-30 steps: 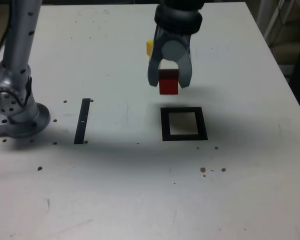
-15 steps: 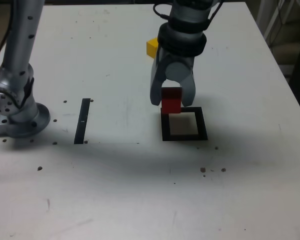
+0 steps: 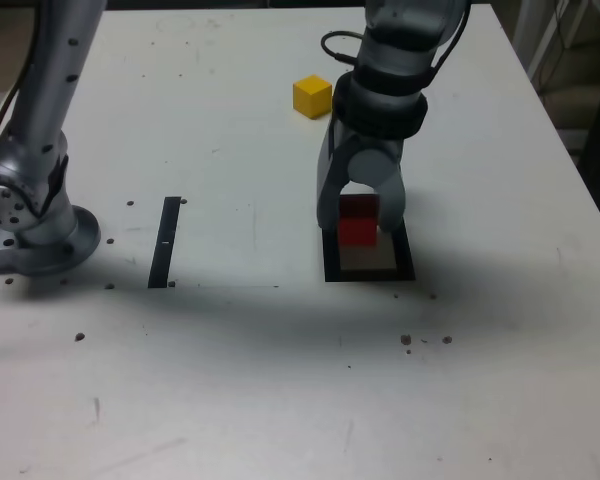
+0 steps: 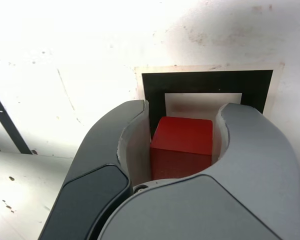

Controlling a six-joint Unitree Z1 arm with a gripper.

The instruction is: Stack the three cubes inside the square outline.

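Lowered since before, the gripper (image 3: 359, 218), clamped on the red cube (image 3: 358, 220), hangs over the square outline (image 3: 368, 273).

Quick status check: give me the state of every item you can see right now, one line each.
Pincer: shut on the red cube, over the square outline.
Red cube: held between the jaws; contact with the table unclear.
Yellow cube: loose on the table, apart from the outline.
Square outline: flat, no cube released inside yet.
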